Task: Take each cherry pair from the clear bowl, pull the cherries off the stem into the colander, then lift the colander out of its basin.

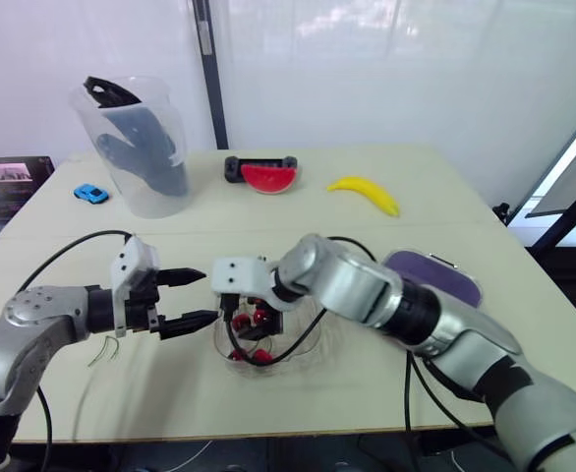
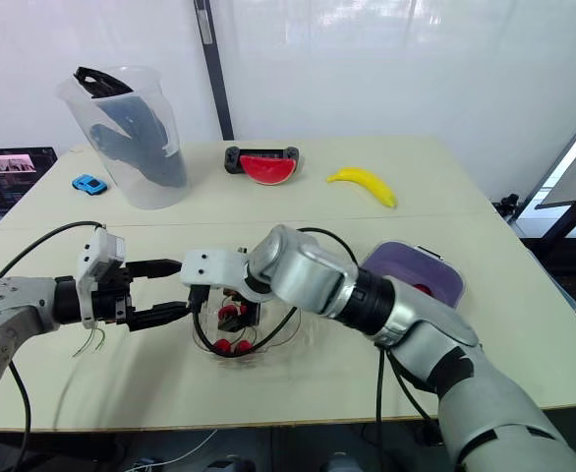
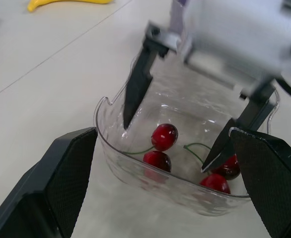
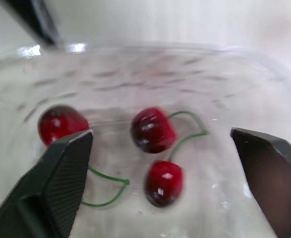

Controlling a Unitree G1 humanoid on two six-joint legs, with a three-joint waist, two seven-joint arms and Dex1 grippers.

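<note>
— Grippers first: how do they stand?
— Left gripper (image 1: pixel 209 295) hovers just beside the left side of the clear bowl (image 1: pixel 308 339), near the front edge of the table (image 1: pixel 416 167), with fingers spread and nothing between them. Right gripper (image 3: pixel 165 146) reaches down into the bowl, fingers also apart.
— And the cherries (image 3: pixel 164 136)?
— Four lie inside the bowl, on green stems. The purple colander (image 2: pixel 416 270) sits near the right edge.

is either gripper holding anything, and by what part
Nothing is held: right gripper open over the cherries in the clear bowl, left gripper open beside it.
</note>
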